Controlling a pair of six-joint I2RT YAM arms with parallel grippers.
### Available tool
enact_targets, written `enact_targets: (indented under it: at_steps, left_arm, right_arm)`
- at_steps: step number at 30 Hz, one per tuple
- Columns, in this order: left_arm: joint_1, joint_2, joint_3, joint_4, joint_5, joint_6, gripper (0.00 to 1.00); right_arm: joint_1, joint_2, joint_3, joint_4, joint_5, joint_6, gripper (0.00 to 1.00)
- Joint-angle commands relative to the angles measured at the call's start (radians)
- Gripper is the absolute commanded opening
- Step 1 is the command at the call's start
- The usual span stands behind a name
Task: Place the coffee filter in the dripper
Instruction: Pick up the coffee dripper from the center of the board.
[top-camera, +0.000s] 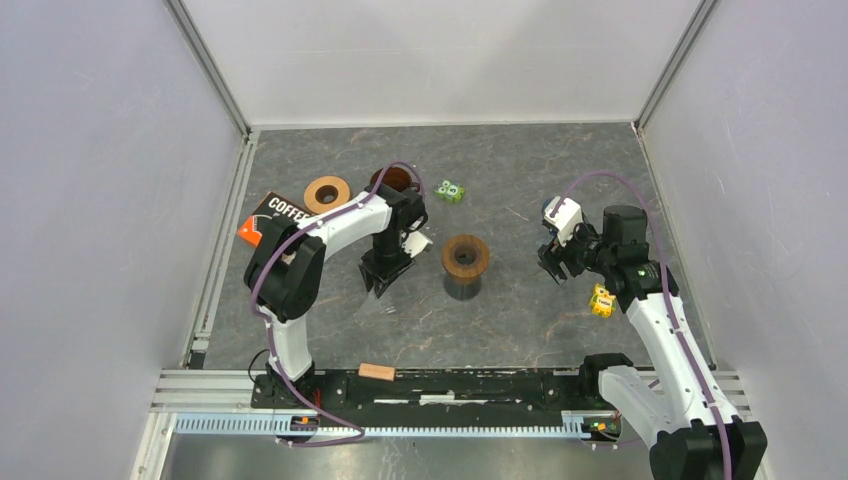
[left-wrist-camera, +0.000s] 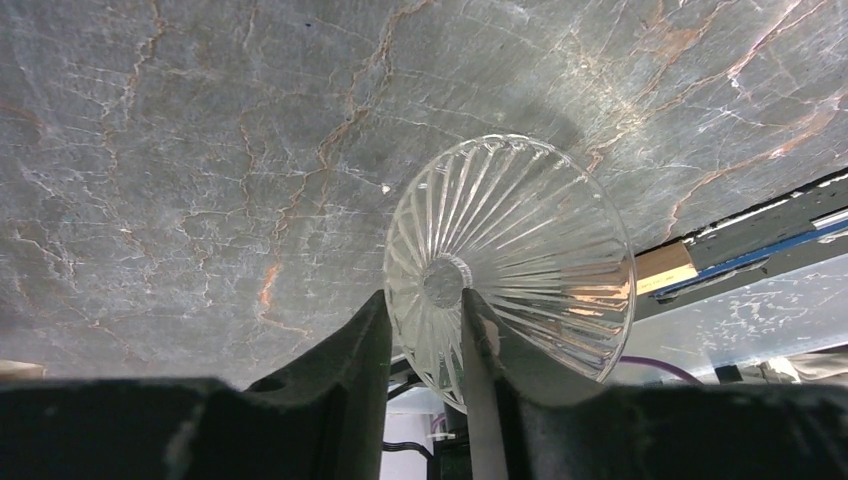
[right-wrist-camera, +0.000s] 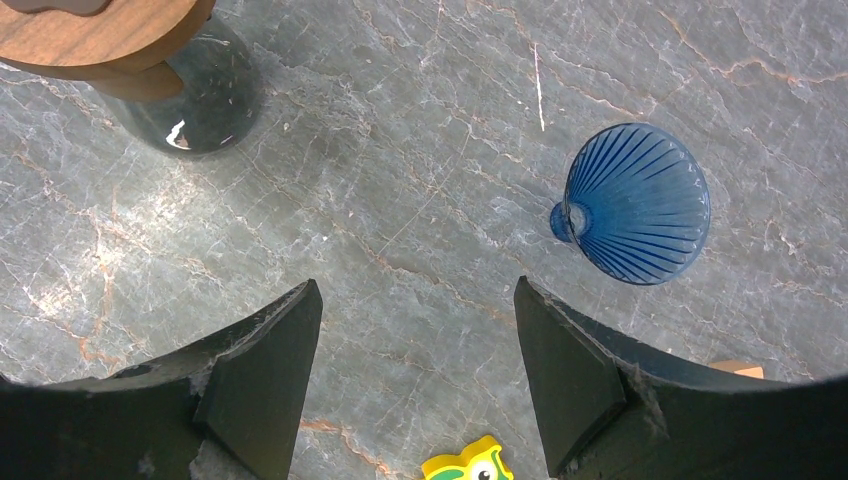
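My left gripper (left-wrist-camera: 425, 300) is closing on the wall of a clear ribbed glass dripper (left-wrist-camera: 520, 260) that rests on the table; in the top view that gripper (top-camera: 383, 280) hangs left of the carafe. A white camera mount sits beside the left wrist. A blue ribbed dripper (right-wrist-camera: 635, 205) lies on its side on the table, ahead and to the right of my right gripper (right-wrist-camera: 415, 300). The right gripper (top-camera: 556, 268) is open and empty.
A glass carafe with a wooden collar (top-camera: 465, 262) stands mid-table and shows in the right wrist view (right-wrist-camera: 200, 100). A coffee box (top-camera: 270, 215), two wooden rings (top-camera: 327, 193) (top-camera: 392, 180), a green toy (top-camera: 451, 190), a yellow toy (top-camera: 601, 300) and a wooden block (top-camera: 377, 372) lie around.
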Motion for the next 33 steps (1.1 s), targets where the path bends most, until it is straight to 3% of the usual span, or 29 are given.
enact_targets:
  at_steps: [1,6,15,21,26,31,33]
  left_arm:
    - [-0.003,-0.003,-0.004,-0.023,0.030,0.028,0.36]
    - [-0.003,-0.007,0.002,-0.035,0.036,0.033,0.27]
    - [-0.002,-0.066,0.029,-0.073,0.090,0.064,0.02]
    - [0.009,-0.173,0.058,-0.091,0.135,0.088,0.02]
    - [0.054,-0.279,0.216,-0.182,0.248,0.135,0.02]
    - [0.061,-0.319,0.425,-0.177,0.422,0.143,0.02]
    - [0.057,-0.294,0.516,-0.158,0.486,0.121,0.02]
  right_arm:
    - [-0.004,-0.014,0.002,0.021,-0.015,-0.013,0.77]
    - [-0.004,-0.010,0.016,0.009,-0.016,-0.020,0.77]
    - [-0.003,0.031,0.101,-0.032,-0.060,-0.044,0.77]
    - [0.003,0.055,0.176,-0.056,-0.186,-0.064,0.78]
    - [0.047,0.071,0.261,-0.050,-0.286,-0.067,0.80]
    - [0.190,0.056,0.339,-0.032,-0.317,-0.122,0.81]
    - [0.270,0.062,0.393,-0.078,-0.284,-0.196,0.75]
